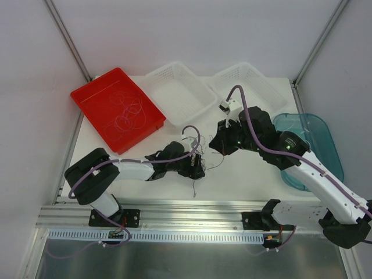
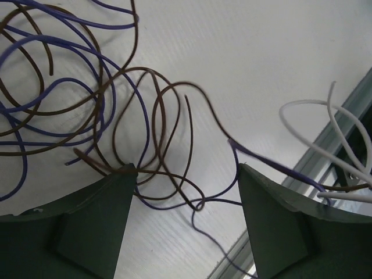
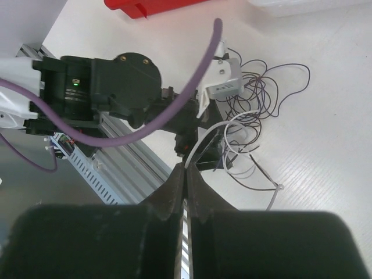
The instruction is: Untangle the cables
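Curling cables (image 1: pixel 204 159), tangle elongated left-right

A white, faintly grained table (image 1: pixel 244 180) lies under the left fingers (image 2: pixel 87 226) and spreads out ahead of them. To their right an aluminium rail (image 2: pixel 356 102) runs along the table's edge. Beyond that rail sit a white slotted duct (image 1: pixel 192 235) and a brushed metal sheet (image 1: pixel 192 261). Well away from the fingers, plain pale walls (image 1: pixel 192 35) rise between slanting metal posts (image 1: pixel 68 40). The light is soft and even, with faint shadows.
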Tool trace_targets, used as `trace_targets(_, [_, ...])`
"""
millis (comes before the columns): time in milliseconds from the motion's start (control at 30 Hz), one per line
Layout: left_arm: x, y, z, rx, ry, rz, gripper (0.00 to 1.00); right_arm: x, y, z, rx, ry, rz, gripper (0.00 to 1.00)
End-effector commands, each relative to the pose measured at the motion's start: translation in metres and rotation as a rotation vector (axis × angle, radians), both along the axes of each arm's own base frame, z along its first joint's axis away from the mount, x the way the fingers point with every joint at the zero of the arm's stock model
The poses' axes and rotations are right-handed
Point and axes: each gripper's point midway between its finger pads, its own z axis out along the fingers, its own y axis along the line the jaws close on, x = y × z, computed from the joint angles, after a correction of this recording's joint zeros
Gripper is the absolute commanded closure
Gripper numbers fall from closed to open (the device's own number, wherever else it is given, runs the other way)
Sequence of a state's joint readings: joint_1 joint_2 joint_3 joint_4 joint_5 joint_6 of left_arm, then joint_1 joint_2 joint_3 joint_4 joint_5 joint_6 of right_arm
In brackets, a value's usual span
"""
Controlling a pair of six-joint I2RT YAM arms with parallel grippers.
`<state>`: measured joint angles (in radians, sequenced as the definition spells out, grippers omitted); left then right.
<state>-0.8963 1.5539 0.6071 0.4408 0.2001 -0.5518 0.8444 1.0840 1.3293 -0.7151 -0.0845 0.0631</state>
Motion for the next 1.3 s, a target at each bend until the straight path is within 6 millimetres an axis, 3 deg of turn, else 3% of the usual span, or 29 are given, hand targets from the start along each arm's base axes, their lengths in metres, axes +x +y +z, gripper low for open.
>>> trace_targets(0, [0.019, -0.009, 0.001, -0.003, -0.02, 0.07, 0.29, -0.005, 0.0, 0.022, 0.078, -0.04, 0.011, 0.99])
trace_targets(167, [0.029, 0.01, -0.016, 0.102, -0.001, 0.183, 0.57, -0.006, -0.021, 0.031, 0.056, -0.093, -0.04, 0.99])
trace_targets(200, [0.032, 0.012, -0.013, 0.111, -0.009, 0.2, 0.72, -0.007, -0.027, 0.03, 0.038, -0.095, -0.055, 0.99])
trace_targets(267, [0.045, 0.027, -0.014, 0.173, -0.038, 0.294, 0.86, -0.002, -0.044, 0.036, 0.015, -0.145, -0.117, 0.99])
trace_targets(300, [0.043, 0.04, -0.02, 0.23, -0.022, 0.32, 0.98, -0.003, -0.051, 0.036, -0.002, -0.15, -0.134, 0.99])
trace_targets(333, [0.049, 0.048, -0.019, 0.255, -0.035, 0.362, 1.0, -0.001, -0.062, 0.041, -0.014, -0.177, -0.172, 0.99])
trace_targets(733, [0.056, 0.148, -0.037, 0.323, 0.118, 0.646, 1.0, -0.007, -0.173, 0.081, -0.191, -0.369, -0.475, 0.99])
trace_targets(900, [0.056, 0.164, -0.032, 0.331, 0.11, 0.681, 1.0, -0.008, -0.2, 0.084, -0.26, -0.391, -0.573, 0.99])
trace_targets(1100, [0.049, 0.184, -0.038, 0.363, 0.151, 0.738, 1.0, -0.009, -0.228, 0.102, -0.255, -0.453, -0.693, 0.99])
trace_targets(1267, [0.046, 0.182, -0.035, 0.34, 0.16, 0.727, 1.0, -0.002, -0.227, 0.102, -0.277, -0.465, -0.719, 0.99])
